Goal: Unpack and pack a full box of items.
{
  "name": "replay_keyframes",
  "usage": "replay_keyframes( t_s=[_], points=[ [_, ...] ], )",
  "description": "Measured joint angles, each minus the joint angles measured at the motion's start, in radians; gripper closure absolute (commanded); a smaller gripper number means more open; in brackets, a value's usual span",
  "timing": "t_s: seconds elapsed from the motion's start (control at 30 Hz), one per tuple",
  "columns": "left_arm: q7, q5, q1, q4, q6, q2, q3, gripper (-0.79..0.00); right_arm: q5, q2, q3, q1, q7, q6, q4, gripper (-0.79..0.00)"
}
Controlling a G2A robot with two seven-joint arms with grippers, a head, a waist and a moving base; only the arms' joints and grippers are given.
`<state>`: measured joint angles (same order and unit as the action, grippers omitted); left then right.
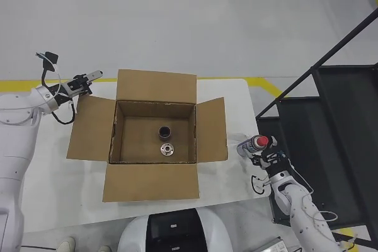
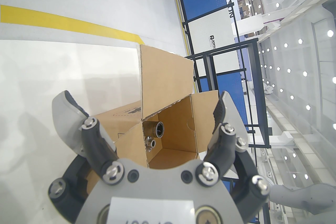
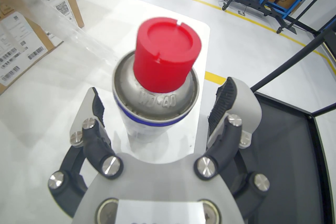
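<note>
An open cardboard box (image 1: 154,94) sits mid-table with its flaps spread. On its floor lie a dark metal cylinder (image 1: 165,132) and a flanged metal part (image 1: 167,149); the left wrist view shows the cylinder (image 2: 157,128) and the flanged part (image 2: 150,142) through a corner gap. My left gripper (image 1: 91,77) hovers open and empty beyond the box's left flap (image 2: 168,72). A spray can with a red cap (image 1: 252,144) stands upright near the table's right edge. My right gripper (image 3: 161,88) is open around the can (image 3: 162,59), with gaps on both sides.
A black metal stair frame (image 1: 340,126) stands just off the table's right edge, close to the right arm. The box's labelled outer side (image 3: 23,25) lies beyond the can. White table surface (image 1: 233,183) lies between the box and the can.
</note>
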<state>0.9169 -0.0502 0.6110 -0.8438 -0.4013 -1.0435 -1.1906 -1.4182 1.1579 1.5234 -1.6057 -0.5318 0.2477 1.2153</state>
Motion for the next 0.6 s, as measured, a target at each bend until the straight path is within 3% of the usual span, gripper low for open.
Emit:
replay_keyframes(
  t_s=[0.33,0.37,0.4,0.43,0.47,0.5,0.6],
  points=[
    [0.000,0.000,0.000,0.000,0.000,0.000,0.000,-0.785,0.002,0.011,-0.047,0.070,-0.045,-0.003,-0.123,-0.785],
    [0.000,0.000,0.000,0.000,0.000,0.000,0.000,-0.785,0.006,0.012,-0.050,0.071,-0.048,0.000,-0.130,-0.754],
    [0.000,0.000,0.000,0.000,0.000,0.000,0.000,-0.785,0.008,0.013,-0.053,0.072,-0.050,0.004,-0.135,-0.428],
    [0.000,0.000,0.000,0.000,0.000,0.000,0.000,-0.785,0.008,0.014,-0.056,0.073,-0.053,0.008,-0.139,-0.225],
    [0.000,0.000,0.000,0.000,0.000,0.000,0.000,-0.785,0.007,0.014,-0.059,0.074,-0.058,0.009,-0.142,-0.148],
    [0.000,0.000,0.000,0.000,0.000,0.000,0.000,-0.785,0.005,0.014,-0.060,0.075,-0.064,0.008,-0.143,0.000],
    [0.000,0.000,0.000,0.000,0.000,0.000,0.000,-0.785,0.003,0.016,-0.066,0.073,-0.088,0.002,-0.144,0.000]
  ],
)
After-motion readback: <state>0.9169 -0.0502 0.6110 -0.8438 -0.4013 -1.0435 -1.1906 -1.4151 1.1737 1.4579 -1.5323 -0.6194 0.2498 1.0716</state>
